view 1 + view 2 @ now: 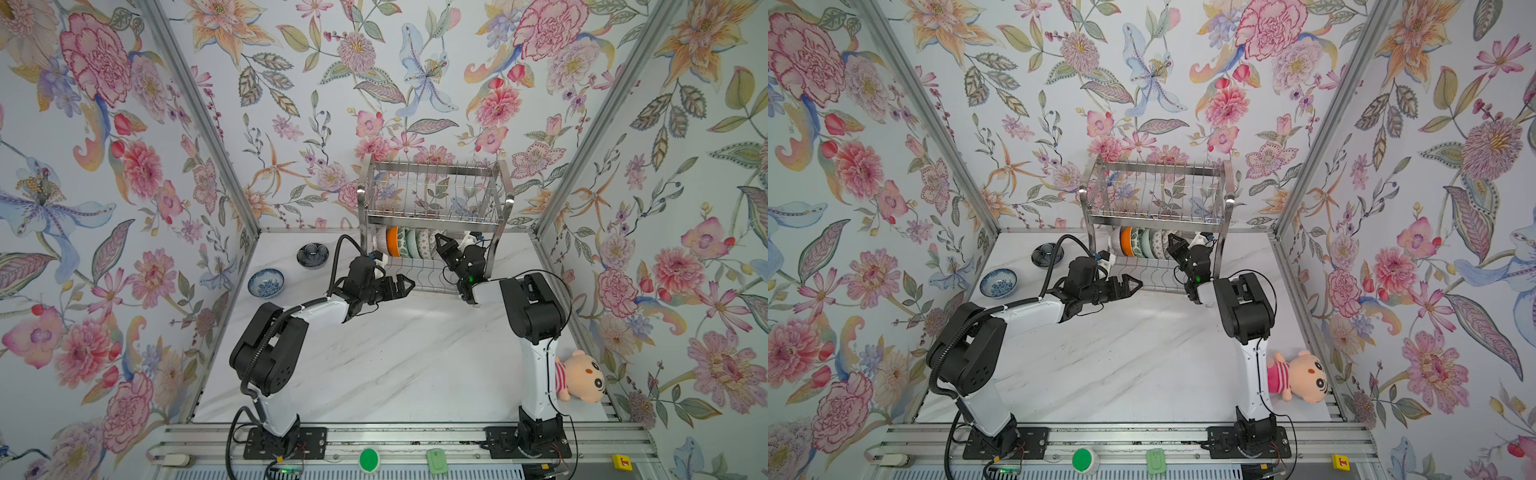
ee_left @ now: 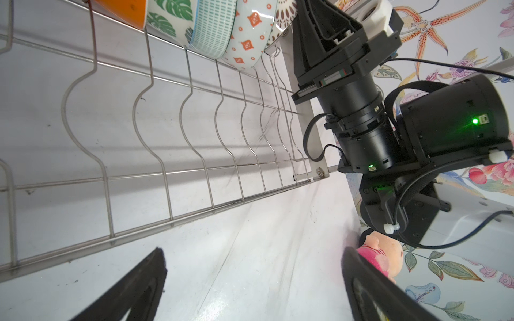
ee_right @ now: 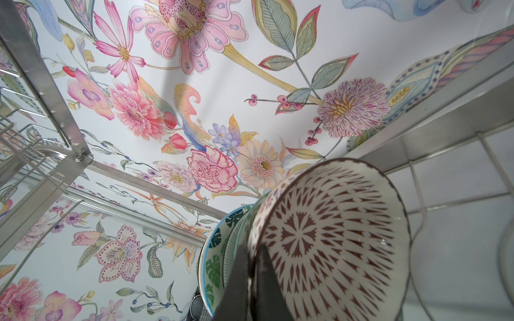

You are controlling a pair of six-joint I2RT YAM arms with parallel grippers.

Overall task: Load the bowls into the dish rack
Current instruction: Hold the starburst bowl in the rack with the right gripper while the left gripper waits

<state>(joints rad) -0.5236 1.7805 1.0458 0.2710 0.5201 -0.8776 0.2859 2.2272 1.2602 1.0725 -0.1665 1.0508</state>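
Note:
The steel dish rack (image 1: 432, 195) (image 1: 1154, 195) stands at the back, with several bowls on edge in its lower tier. An orange-and-white one (image 1: 392, 241) is second from the left. My right gripper (image 1: 439, 242) (image 3: 254, 264) is shut on the rim of the rightmost bowl, white with brown marks (image 3: 333, 236), which stands next to a white bowl with orange diamonds. My left gripper (image 1: 409, 284) (image 2: 253, 278) hangs open and empty before the rack's lower shelf (image 2: 194, 125). A dark navy bowl (image 1: 312, 254) and a blue-white floral bowl (image 1: 266, 282) sit on the table at the left.
A pink-striped plush toy (image 1: 582, 376) (image 1: 1300, 376) lies by the right arm's base. Floral walls close in the white marble table on three sides. The rack's upper tier holds nothing.

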